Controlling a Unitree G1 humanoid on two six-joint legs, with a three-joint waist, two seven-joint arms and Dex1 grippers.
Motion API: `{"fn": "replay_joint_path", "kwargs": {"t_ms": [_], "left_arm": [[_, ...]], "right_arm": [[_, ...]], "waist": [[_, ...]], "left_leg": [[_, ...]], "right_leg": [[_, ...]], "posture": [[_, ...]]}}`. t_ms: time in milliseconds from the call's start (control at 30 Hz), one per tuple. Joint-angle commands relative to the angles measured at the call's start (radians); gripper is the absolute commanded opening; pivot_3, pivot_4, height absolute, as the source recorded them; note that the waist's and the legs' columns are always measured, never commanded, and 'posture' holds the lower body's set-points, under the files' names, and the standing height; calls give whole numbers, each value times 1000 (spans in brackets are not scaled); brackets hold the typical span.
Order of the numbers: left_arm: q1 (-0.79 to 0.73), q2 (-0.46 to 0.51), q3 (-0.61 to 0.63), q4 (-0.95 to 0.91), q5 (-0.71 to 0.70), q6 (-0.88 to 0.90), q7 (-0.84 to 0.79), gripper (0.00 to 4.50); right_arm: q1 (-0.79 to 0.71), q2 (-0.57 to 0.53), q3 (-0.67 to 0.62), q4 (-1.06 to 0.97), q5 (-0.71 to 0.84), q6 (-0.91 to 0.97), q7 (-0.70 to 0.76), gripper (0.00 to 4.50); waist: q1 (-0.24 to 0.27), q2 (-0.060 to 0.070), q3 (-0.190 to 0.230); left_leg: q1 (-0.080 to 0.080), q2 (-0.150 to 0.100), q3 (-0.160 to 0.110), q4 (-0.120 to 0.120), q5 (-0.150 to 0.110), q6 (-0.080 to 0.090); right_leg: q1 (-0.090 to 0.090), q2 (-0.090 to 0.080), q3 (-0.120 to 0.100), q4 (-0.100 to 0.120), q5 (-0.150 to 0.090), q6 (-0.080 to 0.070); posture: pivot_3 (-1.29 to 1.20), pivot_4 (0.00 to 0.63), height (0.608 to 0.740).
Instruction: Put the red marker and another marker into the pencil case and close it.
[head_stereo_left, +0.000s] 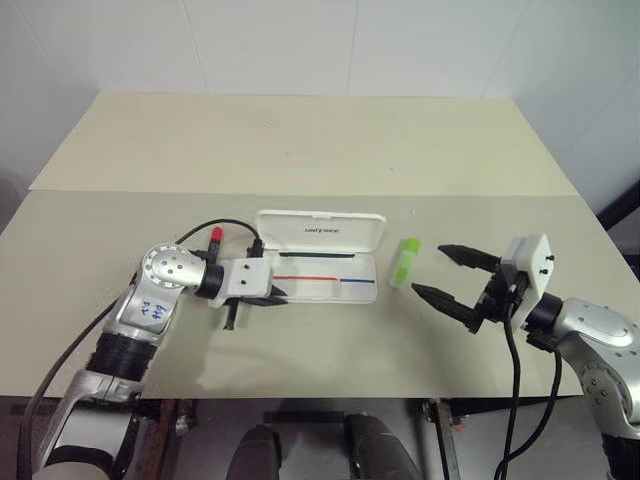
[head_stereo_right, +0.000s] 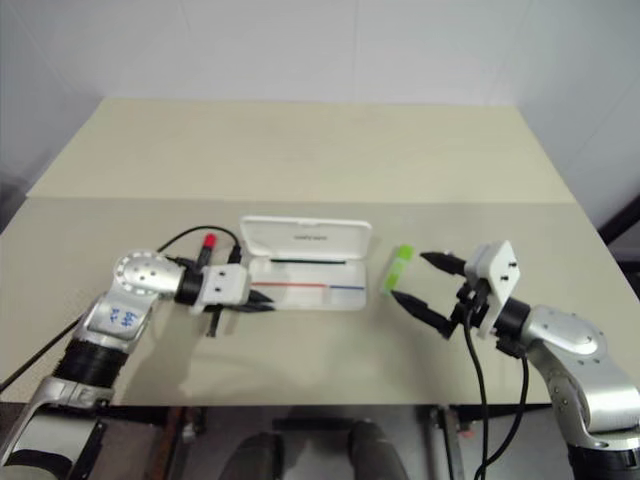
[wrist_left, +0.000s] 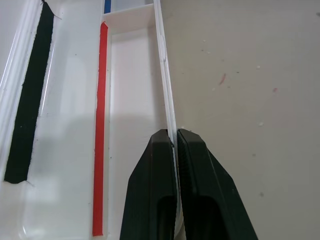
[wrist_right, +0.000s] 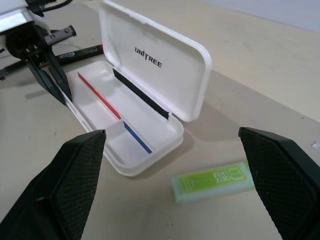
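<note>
Left eye view takes in the whole bench (head_stereo_left: 300, 140), one beige top, with my two hands either side of the single pencil case (head_stereo_left: 325, 275). That case lies open, its lid (head_stereo_left: 320, 232) raised on the far side and its tray toward me.

My left hand (head_stereo_left: 272, 297) sits at the case's left end, its fingers (wrist_left: 167, 190) pinched narrow on the tray's near wall; the left wrist view shows this edge caught between them, plus one red stripe, a bit of blue and a black strip inside, detail the head views barely give.

My right hand (head_stereo_left: 436, 272) hangs right of the case, spread wide and holding nothing.

Right wrist view shows the lid's dark logo and the light green marker (wrist_right: 212, 181) lying flat on the bench just right of the case.

One red marker (head_stereo_left: 216, 234) lies left of the case's far corner; my left wrist covers most of its barrel.
</note>
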Motion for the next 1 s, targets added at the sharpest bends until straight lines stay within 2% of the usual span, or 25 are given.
{"fn": "replay_joint_path", "kwargs": {"t_ms": [33, 433, 733, 1000], "left_arm": [[30, 39, 38, -125, -43, 48, 27, 16], [191, 111, 47, -352, -94, 202, 96, 16], [239, 121, 5, -294, -30, 125, 162, 16], [251, 119, -4, -286, -57, 108, 153, 16]], "right_arm": [[-14, -12, -2, -12, 7, -3, 10, 4500], [-16, -15, 0, -10, 8, -1, 11, 4500], [-36, -18, 7, 6, 6, -1, 16, 4500], [-32, -20, 4, 6, 8, -1, 19, 4500]], "waist": [[0, 0, 0], [-3, 0, 0], [-3, 0, 0], [-4, 0, 0]], "left_leg": [[0, 0, 0, 0, 0, 0], [2, 0, 1, -1, 0, 0], [4, 0, 3, -2, 0, 0], [4, 0, 4, -2, 0, 0]], "right_leg": [[0, 0, 0, 0, 0, 0], [1, 0, 0, -1, -1, -1], [1, -1, 1, -2, -1, -2], [2, -1, 1, -2, -1, -2]], "posture": [[0, 150, 740], [0, 150, 740], [0, 150, 740], [0, 150, 740]]}}
